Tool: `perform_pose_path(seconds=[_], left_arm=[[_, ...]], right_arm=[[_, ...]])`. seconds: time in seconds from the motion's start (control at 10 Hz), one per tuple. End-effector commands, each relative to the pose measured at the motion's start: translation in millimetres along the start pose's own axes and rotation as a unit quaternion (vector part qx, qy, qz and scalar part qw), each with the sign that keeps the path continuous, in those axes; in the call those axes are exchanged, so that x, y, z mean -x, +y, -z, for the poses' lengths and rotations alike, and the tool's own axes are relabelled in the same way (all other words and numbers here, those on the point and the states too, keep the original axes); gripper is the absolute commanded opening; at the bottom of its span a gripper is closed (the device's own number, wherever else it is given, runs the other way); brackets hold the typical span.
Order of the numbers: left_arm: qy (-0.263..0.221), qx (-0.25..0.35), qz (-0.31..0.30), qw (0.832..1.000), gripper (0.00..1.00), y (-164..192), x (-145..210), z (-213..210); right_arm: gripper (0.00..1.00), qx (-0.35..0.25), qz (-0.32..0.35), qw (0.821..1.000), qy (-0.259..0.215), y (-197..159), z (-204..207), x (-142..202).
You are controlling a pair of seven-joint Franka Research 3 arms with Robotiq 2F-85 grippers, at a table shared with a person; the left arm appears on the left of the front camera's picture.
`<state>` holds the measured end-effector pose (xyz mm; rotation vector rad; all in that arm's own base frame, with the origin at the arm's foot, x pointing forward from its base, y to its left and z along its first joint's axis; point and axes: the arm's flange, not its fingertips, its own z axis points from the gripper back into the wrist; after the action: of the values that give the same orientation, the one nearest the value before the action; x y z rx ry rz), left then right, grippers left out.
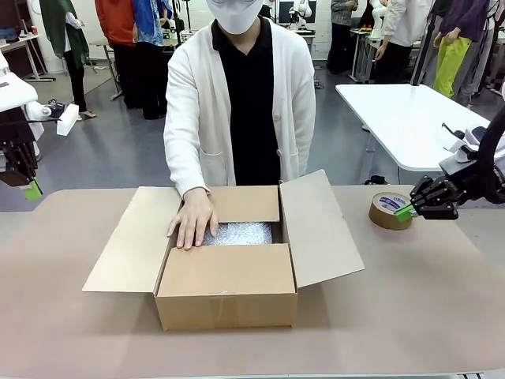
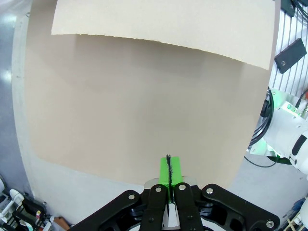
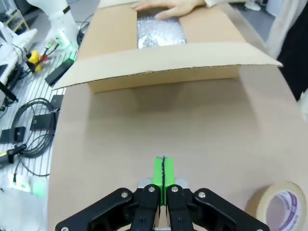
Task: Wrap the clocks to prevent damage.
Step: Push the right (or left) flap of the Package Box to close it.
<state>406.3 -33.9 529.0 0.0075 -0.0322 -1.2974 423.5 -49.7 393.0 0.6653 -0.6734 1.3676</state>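
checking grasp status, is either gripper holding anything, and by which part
Nothing is held: the left gripper and the right gripper are both shut and empty.

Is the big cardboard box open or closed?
Open. The box has its side flaps spread outward, bubble wrap shows inside, and a person's hand is at the opening.

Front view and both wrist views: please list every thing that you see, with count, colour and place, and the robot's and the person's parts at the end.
cardboard box: one, brown, middle of table, flaps open
bubble wrap: one bundle, silvery, inside the box
tape roll: one, tan, on table right of the box
table: one, beige-brown, under everything
person's hand: one, flat on the box's left inner edge, beside the wrap
left hand: one, black, green pads, shut, empty, at the table's left end
right hand: one, black, green pads, shut, empty, close to the tape roll
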Motion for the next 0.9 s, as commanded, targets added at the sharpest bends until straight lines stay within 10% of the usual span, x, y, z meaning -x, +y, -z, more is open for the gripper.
perform_pose_path(seconds=[0.0,0.8], left_arm=[[-0.001,-0.001,-0.011,1.0,0.0,0,-1,-1],[-0.001,-0.001,-0.011,1.0,0.0,0,-1,-1]], right_arm=[[0.01,0.013,-0.023,1.0,0.003,6,-12,-6],[0.01,0.032,0.026,0.998,-0.044,4,45,0]])
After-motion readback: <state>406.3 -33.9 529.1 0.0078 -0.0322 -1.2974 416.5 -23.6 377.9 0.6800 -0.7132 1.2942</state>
